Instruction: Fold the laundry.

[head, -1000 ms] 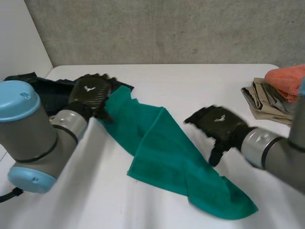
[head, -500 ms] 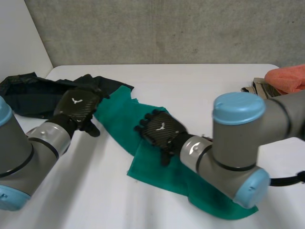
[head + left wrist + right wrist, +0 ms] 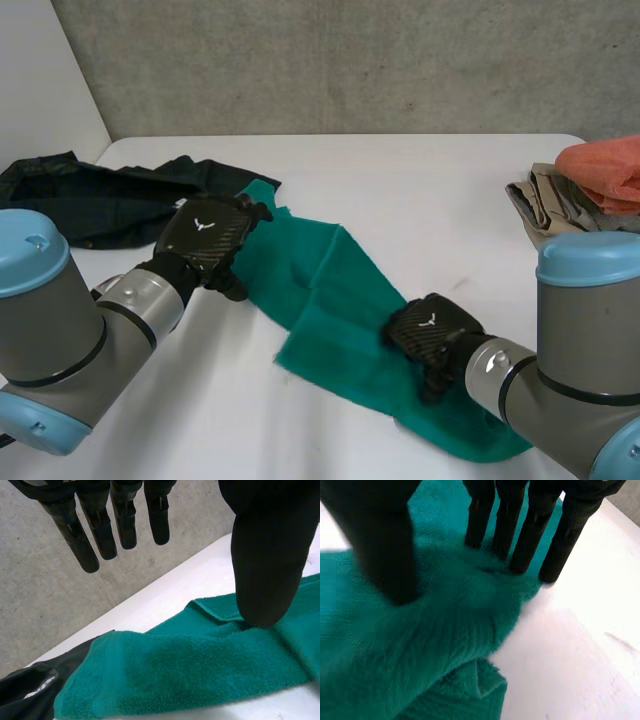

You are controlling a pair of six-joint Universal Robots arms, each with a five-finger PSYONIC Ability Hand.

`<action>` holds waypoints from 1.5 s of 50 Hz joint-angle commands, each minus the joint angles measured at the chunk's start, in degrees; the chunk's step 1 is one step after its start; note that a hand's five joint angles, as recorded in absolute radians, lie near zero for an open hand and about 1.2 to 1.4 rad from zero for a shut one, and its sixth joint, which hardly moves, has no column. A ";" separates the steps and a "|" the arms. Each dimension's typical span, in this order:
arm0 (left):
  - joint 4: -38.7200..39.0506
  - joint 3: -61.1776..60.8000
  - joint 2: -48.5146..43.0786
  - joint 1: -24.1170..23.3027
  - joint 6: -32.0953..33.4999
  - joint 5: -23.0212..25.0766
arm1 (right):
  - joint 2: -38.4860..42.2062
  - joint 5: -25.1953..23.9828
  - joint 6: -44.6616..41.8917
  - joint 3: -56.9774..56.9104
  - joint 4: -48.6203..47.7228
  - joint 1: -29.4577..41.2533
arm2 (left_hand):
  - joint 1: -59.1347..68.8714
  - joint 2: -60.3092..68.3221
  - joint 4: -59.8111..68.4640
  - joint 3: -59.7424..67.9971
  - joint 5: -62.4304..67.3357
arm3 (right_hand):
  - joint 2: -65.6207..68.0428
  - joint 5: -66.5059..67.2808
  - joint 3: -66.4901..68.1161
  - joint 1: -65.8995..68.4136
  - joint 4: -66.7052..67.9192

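Note:
A green towel [image 3: 335,295] lies crumpled in a long diagonal strip across the white table [image 3: 420,190]. My left hand [image 3: 205,238] hovers over the strip's far left end, where it meets a dark garment; in the left wrist view its fingers [image 3: 100,527] are straight and apart from the thumb, above the towel [image 3: 200,665] with nothing held. My right hand [image 3: 430,335] rests on the near right part of the strip. In the right wrist view its fingers [image 3: 530,530] dig into the towel [image 3: 445,645], and a raised ridge of cloth lies between them and the thumb, not yet pinched.
A dark garment [image 3: 90,195] lies spread at the far left, its edge beside the towel [image 3: 25,695]. At the right edge sits a folded beige cloth [image 3: 560,210] with an orange cloth [image 3: 605,165] on top. Bare table shows behind and in front.
My right hand swept from the towel's right side to its middle, then came back to the near right part and began to close on the cloth. The left hand shifted slightly over the far end.

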 commanded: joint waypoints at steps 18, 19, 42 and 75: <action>1.50 10.95 -12.20 0.74 4.28 -0.19 | -14.06 -8.37 -9.34 5.19 -4.99 -21.44 | 4.07 3.90 3.90 3.95 3.31 | 33.48 35.65 34.00 37.45 34.23; 1.41 13.05 -14.47 0.56 6.21 -0.28 | -14.14 -8.90 -9.34 5.19 -5.00 -21.26 | 3.74 3.56 3.57 3.61 2.98 | 33.48 35.65 34.00 37.45 34.23; -6.94 35.12 -36.29 -2.43 17.48 -1.60 | -17.92 -10.05 -2.39 3.61 -5.44 -15.99 | 13.78 13.61 13.61 13.66 13.02 | 33.48 35.65 34.00 37.45 34.23; 4.93 20.28 -12.47 -3.57 15.19 -4.77 | -17.75 -9.44 2.09 -3.96 -4.65 -16.16 | 9.68 9.50 9.51 9.55 8.92 | 33.48 35.65 34.00 37.45 34.23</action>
